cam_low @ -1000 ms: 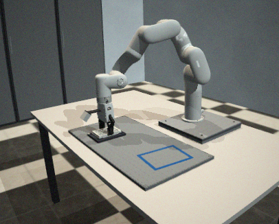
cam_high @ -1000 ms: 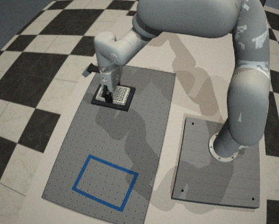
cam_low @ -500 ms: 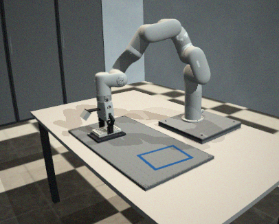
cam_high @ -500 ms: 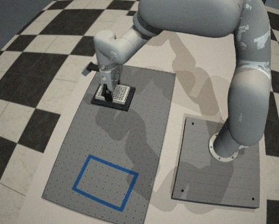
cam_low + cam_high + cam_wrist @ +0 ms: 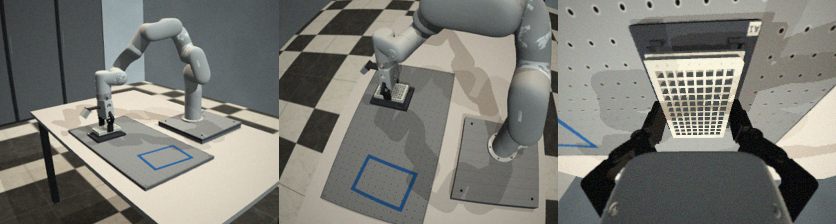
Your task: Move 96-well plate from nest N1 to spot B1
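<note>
The white 96-well plate (image 5: pixel 392 91) is over the black plate nest N1 (image 5: pixel 392 102) at the far end of the grey deck. In the wrist view the plate (image 5: pixel 695 95) appears lifted a little above the nest (image 5: pixel 693 37). My gripper (image 5: pixel 696 108) is shut on the plate, one black finger on each long side. It also shows in the exterior view (image 5: pixel 106 124), straight above the nest. The blue taped outline B1 (image 5: pixel 384 181) lies at the near end of the deck, with nothing inside it (image 5: pixel 165 157).
The arm's base (image 5: pixel 502 151) stands on a separate grey plate to the right of the deck. A small grey tab (image 5: pixel 367 67) sticks out from the wrist to the left. The deck lies on a white table (image 5: pixel 220 178).
</note>
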`<state>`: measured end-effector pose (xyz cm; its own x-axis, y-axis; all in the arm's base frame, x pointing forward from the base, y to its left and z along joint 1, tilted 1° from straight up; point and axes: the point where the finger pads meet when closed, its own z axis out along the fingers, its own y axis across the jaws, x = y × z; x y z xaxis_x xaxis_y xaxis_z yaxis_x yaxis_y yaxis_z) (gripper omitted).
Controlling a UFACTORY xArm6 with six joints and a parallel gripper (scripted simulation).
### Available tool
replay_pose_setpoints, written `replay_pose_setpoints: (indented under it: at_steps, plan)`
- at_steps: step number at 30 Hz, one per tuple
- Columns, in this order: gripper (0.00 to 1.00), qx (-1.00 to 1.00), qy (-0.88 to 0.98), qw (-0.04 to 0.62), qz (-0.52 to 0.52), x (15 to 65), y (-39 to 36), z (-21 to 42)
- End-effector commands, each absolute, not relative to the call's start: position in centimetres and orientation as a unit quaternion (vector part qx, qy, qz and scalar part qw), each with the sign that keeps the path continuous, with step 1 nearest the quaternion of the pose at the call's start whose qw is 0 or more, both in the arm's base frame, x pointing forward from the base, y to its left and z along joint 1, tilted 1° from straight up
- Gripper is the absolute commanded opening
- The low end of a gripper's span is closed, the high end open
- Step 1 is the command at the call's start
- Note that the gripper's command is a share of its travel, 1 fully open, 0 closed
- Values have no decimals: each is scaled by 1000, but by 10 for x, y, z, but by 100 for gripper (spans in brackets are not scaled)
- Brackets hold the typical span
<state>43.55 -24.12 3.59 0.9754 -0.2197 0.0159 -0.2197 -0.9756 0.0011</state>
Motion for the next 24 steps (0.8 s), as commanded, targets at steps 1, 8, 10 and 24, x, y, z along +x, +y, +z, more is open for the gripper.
replay_pose_setpoints:
  at_steps: [1, 8, 10, 24]
  plan:
    - [0, 994, -111, 2, 10, 437, -242, 41]
    - [0, 994, -111, 2, 10, 437, -242, 42]
    - [0, 994, -111, 2, 10, 437, -242, 42]
    - [0, 994, -111, 2, 10, 436, -242, 62]
